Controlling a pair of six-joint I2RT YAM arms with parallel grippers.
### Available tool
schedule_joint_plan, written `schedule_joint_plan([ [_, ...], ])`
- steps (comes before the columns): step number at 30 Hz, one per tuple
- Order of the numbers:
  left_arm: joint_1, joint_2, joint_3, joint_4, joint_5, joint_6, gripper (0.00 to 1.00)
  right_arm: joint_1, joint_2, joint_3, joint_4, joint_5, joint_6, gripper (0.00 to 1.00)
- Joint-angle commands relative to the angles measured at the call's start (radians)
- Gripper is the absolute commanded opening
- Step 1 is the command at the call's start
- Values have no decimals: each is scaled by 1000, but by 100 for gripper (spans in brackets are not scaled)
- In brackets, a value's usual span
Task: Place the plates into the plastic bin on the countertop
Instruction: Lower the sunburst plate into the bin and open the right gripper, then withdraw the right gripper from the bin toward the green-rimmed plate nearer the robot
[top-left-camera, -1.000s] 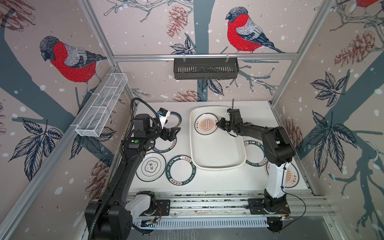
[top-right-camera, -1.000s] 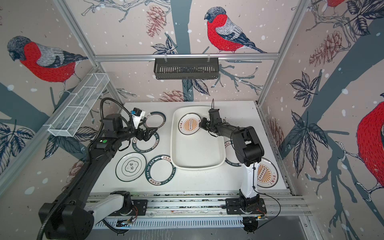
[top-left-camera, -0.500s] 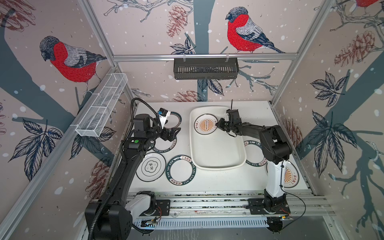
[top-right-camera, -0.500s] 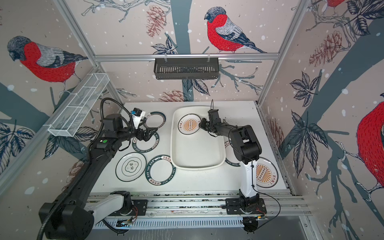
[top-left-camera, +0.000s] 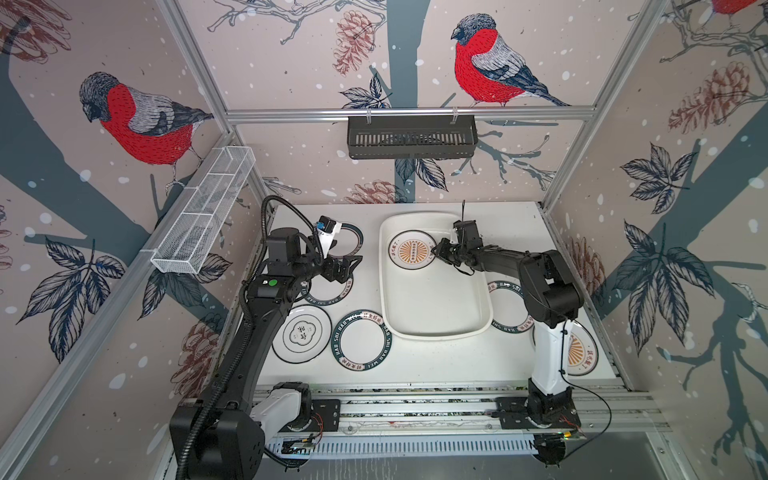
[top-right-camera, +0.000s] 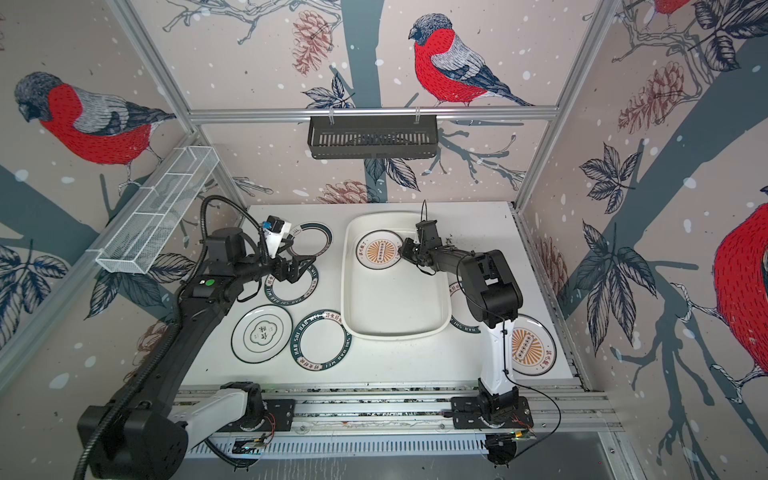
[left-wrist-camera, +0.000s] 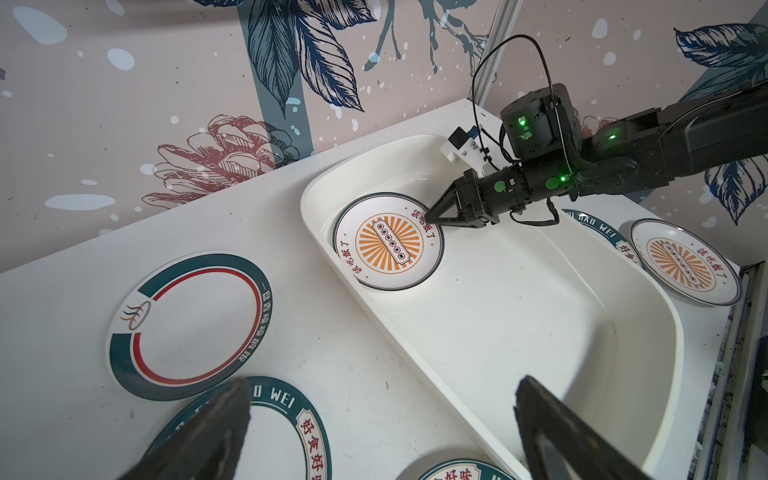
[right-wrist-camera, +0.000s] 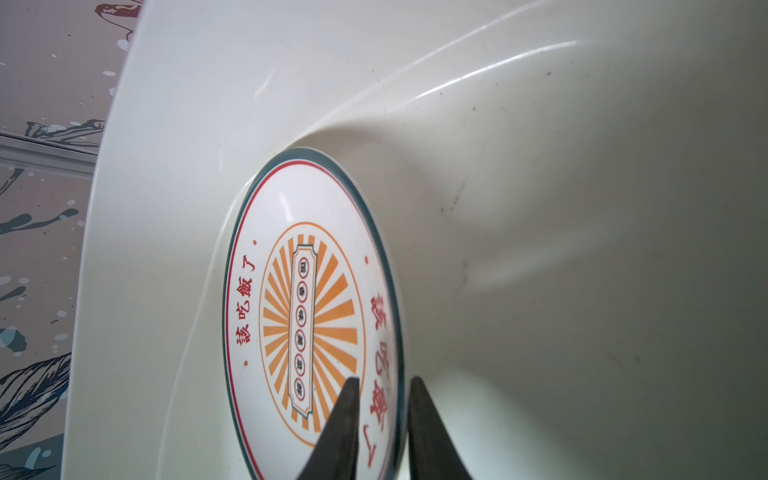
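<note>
**Left of the bench:** A black-rimmed clover plate lies flat towards the front. Behind it the left end effector hangs over a green lettered plate, fingers wide apart and holding nothing. A ring-patterned plate lies further back. A second green lettered plate sits at the front, just beside the plastic bin.

**Centre:** The bin stands on the bench and holds one sunburst plate in its far left corner, close against the wall. The right end effector is at that plate's right rim. Its fingers are narrowly apart, one over the face and one outside the rim. Contact cannot be confirmed.

**Right of the bin:** A third green lettered plate lies partly under the right arm. A second sunburst plate lies at the front corner.
</note>
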Motion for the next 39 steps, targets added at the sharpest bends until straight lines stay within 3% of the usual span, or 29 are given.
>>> schedule_joint_plan([
  [1, -1, -4, -2, 3, 19, -1, 98, 0, 6, 11, -6, 13, -22, 25],
  [11, -1, 4, 4, 5, 24, -1, 98, -1, 0, 55, -81, 52, -67, 31],
  [17, -4, 28, 20, -13, 20, 2, 98, 0, -117, 27, -89, 49, -82, 34],
  [23, -3, 34, 54, -26, 8, 20, 98, -17, -359, -66, -154, 74, -100, 40],
  [30, -4, 48, 61, -43, 31, 38, 98, -138, -795, -357, -221, 182, 35, 56],
  [35, -7, 64, 70, -48, 53, 46, 98, -221, -1038, -506, -389, 255, 120, 58],
  [39, -8, 69, 70, -40, 66, 46, 98, -262, -1149, -557, -539, 308, 150, 58],
])
